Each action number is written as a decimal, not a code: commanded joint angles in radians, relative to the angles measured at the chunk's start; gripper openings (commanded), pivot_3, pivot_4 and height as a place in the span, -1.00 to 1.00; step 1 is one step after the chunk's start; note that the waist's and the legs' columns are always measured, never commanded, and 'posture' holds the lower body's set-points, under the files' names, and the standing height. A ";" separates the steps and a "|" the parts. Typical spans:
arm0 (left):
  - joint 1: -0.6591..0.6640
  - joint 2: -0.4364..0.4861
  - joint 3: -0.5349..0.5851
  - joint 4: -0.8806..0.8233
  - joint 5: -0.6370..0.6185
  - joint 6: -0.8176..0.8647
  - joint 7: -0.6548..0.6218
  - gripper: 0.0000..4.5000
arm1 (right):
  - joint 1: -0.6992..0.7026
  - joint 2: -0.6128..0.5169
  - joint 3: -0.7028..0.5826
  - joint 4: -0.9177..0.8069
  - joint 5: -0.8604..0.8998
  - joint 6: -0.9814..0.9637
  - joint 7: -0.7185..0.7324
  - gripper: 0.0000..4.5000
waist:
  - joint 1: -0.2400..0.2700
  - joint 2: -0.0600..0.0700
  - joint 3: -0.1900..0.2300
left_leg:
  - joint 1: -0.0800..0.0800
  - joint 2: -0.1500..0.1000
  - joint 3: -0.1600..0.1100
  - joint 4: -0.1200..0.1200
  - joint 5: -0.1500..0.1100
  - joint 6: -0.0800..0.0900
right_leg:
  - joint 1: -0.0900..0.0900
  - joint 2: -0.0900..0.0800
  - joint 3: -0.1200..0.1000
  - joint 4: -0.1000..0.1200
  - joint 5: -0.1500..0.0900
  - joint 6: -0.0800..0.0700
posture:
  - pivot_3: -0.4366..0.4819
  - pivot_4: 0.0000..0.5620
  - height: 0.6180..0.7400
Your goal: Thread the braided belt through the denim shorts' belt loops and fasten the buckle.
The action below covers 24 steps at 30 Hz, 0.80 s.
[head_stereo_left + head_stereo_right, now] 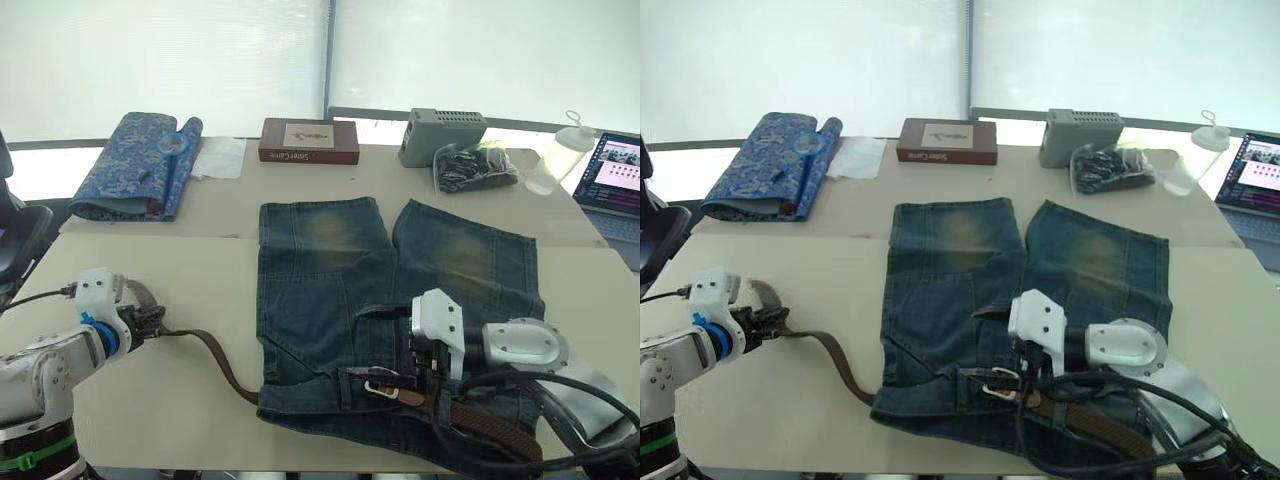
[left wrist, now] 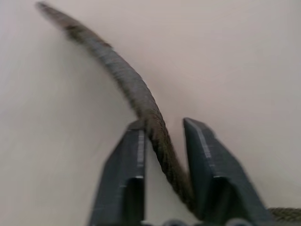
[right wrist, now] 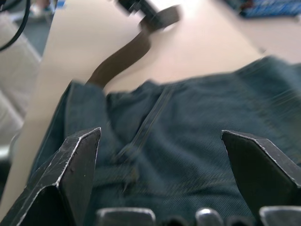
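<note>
Denim shorts (image 1: 380, 300) lying flat on surface (image 1: 150, 400), braided belt (image 1: 215, 358) trailing left from waistband. Left end effector (image 1: 150, 322) pinching belt's free end. Right end effector (image 3: 162, 174) hovering spread over waistband beside buckle (image 1: 380, 385). Fabric roll (image 1: 140, 165), box (image 1: 308, 141), laptop (image 1: 615, 175) sitting well behind.

The left arm is reaching in low from the near left edge, its forearm angled inward and its wrist turned toward the centre. The left gripper (image 1: 150, 322) is pointing sideways toward the right arm, and its two black fingers (image 2: 123, 179) are closing around the braided belt (image 2: 141, 101), which is running out between them. The right arm is coming in from the near right corner, bent back across itself, with its white wrist housing raised. The right gripper (image 1: 425, 365) is pointing down and toward the left arm, its fingers (image 3: 66, 179) standing wide apart and holding nothing.
</note>
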 commanded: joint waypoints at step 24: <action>-0.081 0.229 -0.611 0.093 0.249 -1.186 -0.853 -1.00 | 0.099 -0.029 0.083 -0.081 -0.427 -0.028 -0.086 0.01 | -0.004 0.001 0.000 | -0.001 0.001 0.003 0.001 0.002 0.016 | 0.001 -0.002 -0.006 -0.001 -0.002 0.001 | -0.05 -0.47 1.00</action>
